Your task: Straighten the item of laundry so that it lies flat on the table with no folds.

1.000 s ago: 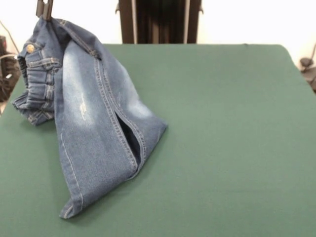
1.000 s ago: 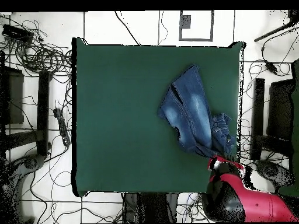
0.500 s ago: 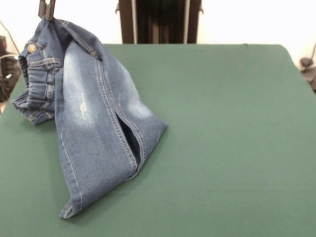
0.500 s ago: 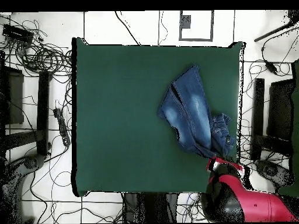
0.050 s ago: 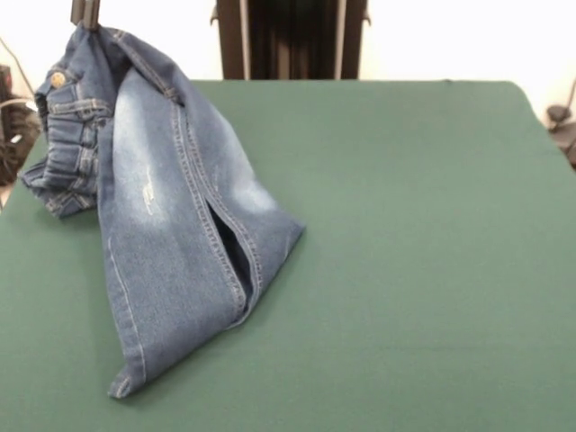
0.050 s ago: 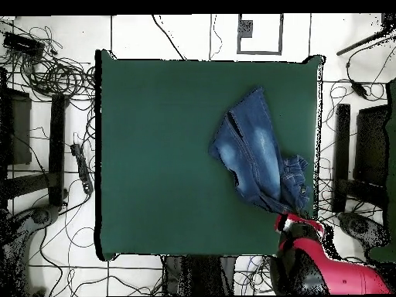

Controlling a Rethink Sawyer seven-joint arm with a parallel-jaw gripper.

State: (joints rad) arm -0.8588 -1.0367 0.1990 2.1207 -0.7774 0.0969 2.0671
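Currently my gripper (image 5: 85, 13) pinches the jeans (image 5: 171, 216) at the top of the garment, near the waistband (image 5: 65, 135), and holds that end lifted above one corner of the table (image 5: 405, 225). My fingers are narrow, closed on a fold of denim; only their tips show at the upper margin of the front view. In the overhead view my red arm (image 6: 325, 267) reaches in over the table's edge to the same corner, where the cloth rises to meet it.

From the held point the denim hangs and slopes down onto the green felt. The waistband, with its brass button (image 5: 58, 79), bunches and dangles just inside the table's side edge. The two legs lie one beside the other, partly overlapping, with a dark slit between them, and the cuffs (image 5: 126, 382) rest on the felt toward the neighbouring corner on that same side. The broad remainder of the table lies well apart from the garment.

I judge that the grip is taken high so that the garment's own weight draws the legs out straight. The work is far from done: the waist is crumpled and the legs overlap. A likely risk is that the bunched waistband slips off the edge when released.
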